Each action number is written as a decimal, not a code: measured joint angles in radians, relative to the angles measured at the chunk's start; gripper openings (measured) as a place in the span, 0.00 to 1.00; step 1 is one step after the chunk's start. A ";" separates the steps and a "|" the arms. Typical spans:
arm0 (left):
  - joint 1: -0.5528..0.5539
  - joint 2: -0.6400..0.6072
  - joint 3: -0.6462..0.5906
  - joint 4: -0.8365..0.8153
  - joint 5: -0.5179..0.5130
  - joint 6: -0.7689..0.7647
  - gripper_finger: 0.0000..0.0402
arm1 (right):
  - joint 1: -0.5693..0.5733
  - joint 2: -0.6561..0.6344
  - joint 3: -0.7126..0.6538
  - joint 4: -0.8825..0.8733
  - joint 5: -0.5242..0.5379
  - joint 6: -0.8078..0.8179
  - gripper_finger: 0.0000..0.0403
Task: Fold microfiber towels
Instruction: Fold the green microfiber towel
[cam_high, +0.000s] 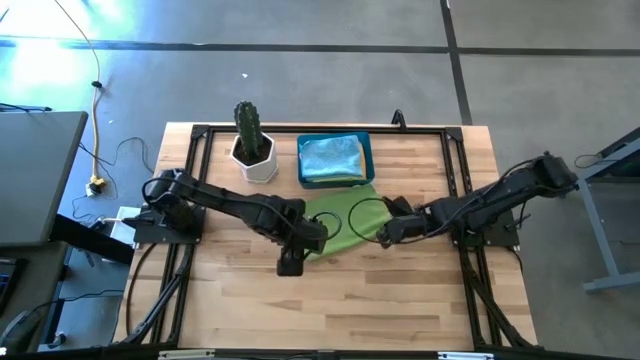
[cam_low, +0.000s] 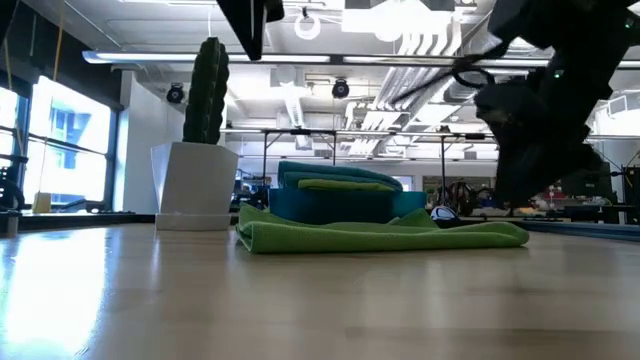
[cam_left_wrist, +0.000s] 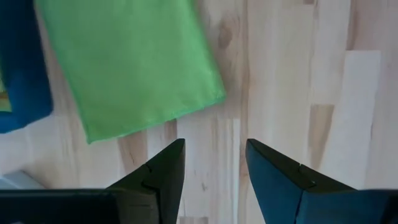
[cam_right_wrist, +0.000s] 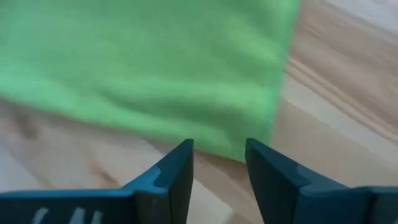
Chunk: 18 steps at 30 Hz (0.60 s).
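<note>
High view shows the lime green towel (cam_high: 345, 225) lying folded flat in the middle of the tabletop (cam_high: 400, 300), just near of the blue bin (cam_high: 368, 160), which already holds a light blue towel (cam_high: 331, 158) on top. A potted cactus (cam_high: 250, 140) stands left of the bin. The left tool (cam_high: 292, 258) hovers at the towel's left near corner, its jaws parted and holding nothing; from its wrist the bare wood shows between the fingers. The right tool (cam_high: 384, 233) sits over the towel's right edge, jaws also apart, the cloth edge just ahead of them and not pinched.

The towel looks light, limp and slightly grippy, so it should drape and sag rather than hold shape. A pinch at a corner or along the folded edge, both layers together, seems the surest hold; a mid-panel grab would likely bunch it.
</note>
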 joint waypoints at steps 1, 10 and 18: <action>0.005 0.001 -0.003 0.001 0.013 0.004 0.39 | -0.006 0.001 0.000 -0.027 -0.015 0.026 0.35; 0.026 0.001 -0.013 -0.013 0.034 0.025 0.39 | -0.042 0.011 0.000 -0.073 -0.008 0.196 0.55; 0.025 0.001 -0.013 -0.014 0.037 0.038 0.39 | -0.091 0.112 0.000 0.006 -0.019 0.210 0.57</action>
